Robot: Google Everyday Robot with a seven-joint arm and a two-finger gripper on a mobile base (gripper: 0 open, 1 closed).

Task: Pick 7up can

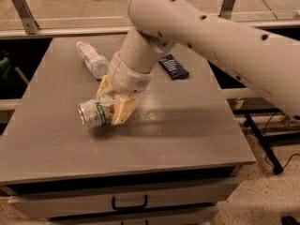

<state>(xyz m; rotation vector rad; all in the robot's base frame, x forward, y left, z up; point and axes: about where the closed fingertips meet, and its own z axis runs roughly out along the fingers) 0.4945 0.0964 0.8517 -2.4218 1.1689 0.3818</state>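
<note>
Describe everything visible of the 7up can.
The 7up can is small, silvery aluminium, with green lettering and a red spot. It is tipped on its side, round end toward the left, at the front left of the grey table. The gripper is closing on it, one cream finger in front, one behind. Whether it touches the table cannot be told.
</note>
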